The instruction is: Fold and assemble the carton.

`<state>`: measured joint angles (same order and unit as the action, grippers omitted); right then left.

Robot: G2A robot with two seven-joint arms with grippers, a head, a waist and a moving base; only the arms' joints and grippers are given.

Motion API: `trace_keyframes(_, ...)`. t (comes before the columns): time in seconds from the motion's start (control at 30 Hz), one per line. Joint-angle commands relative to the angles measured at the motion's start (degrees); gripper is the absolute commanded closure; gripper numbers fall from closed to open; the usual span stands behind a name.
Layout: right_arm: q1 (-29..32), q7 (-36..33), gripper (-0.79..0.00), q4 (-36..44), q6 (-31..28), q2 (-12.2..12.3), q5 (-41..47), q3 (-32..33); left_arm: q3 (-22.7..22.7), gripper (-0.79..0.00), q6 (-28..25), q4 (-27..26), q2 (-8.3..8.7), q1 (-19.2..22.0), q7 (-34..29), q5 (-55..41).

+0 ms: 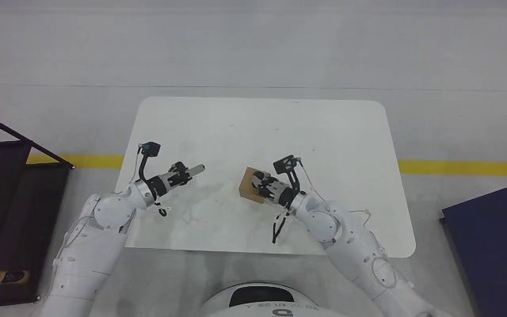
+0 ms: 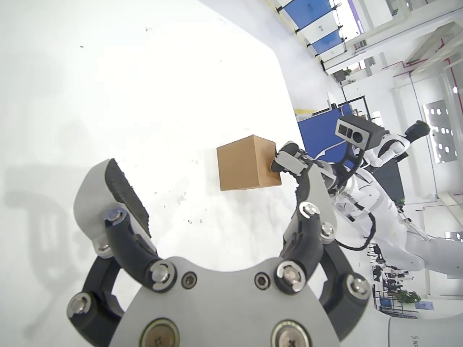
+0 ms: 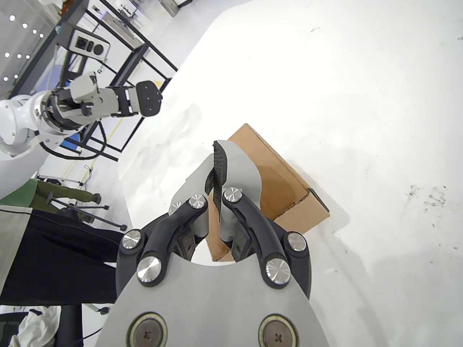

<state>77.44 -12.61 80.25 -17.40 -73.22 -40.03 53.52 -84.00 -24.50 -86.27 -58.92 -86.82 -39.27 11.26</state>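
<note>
the carton [image 1: 253, 182] sits about the middle of the white table [image 1: 317, 135], turned a little askew to the table's edges. it stands as a closed brown cardboard box [image 2: 246, 164]. every panel i can see is folded flat and no flap stands up, so whatever is inside is hidden. in the right wrist view one end [image 3: 285, 182] shows a tucked edge with a thin dark slit at the corner.

the right hand [image 1: 267, 190] is at the carton's near right side, tips against the cardboard. its fingers are drawn together [image 3: 216, 167] with barely a sliver between the black pads. i cannot tell whether any cardboard is nipped between them or whether they only press on the box. from its own wrist camera the hand covers a good part of the carton's top and near face. in the left wrist view the fingertips [image 2: 284, 162] touch the upper right edge of the box. the right forearm runs back toward the near right of the table, wrist angled down at the box.

the left hand [image 1: 194, 169] is held over the left part of the table, well apart from the carton and pointing toward it. its fingers are spread wide [image 2: 209, 180] and grip nothing. the same hand shows side-on in the right wrist view [image 3: 148, 99], and the elbow is bent back toward the near left corner.
</note>
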Motion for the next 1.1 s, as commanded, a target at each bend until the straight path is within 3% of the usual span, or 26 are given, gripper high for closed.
trace_keyframes(0.0,-0.06,-0.25,0.000,0.37,0.25,-0.03,-0.03,-0.01,0.00,-0.785,0.00,0.00,0.00,0.00,0.00,0.00)
trace_keyframes(0.43,0.83,0.00,0.000,1.89,0.79,0.02,-0.39,0.51,0.00,-0.785,0.00,0.00,0.00,0.00,0.00,0.00)
trace_keyframes(0.6,3.42,5.19,0.000,6.23,0.45,1.03,1.16,6.64,0.00,-0.785,0.00,0.00,0.00,0.00,0.00,0.00)
trace_keyframes(0.77,8.84,3.33,0.000,6.97,2.50,2.37,0.49,11.84,0.00,-0.785,0.00,0.00,0.00,0.00,0.00,0.00)
trace_keyframes(0.9,9.82,-1.07,0.000,4.43,3.39,2.31,1.39,10.39,0.00,-0.785,0.00,0.00,0.00,0.00,0.00,0.00)
trace_keyframes(1.07,6.86,-2.58,0.000,3.32,1.72,1.30,4.56,6.51,0.00,-0.785,0.00,0.00,0.00,0.00,0.00,0.00)
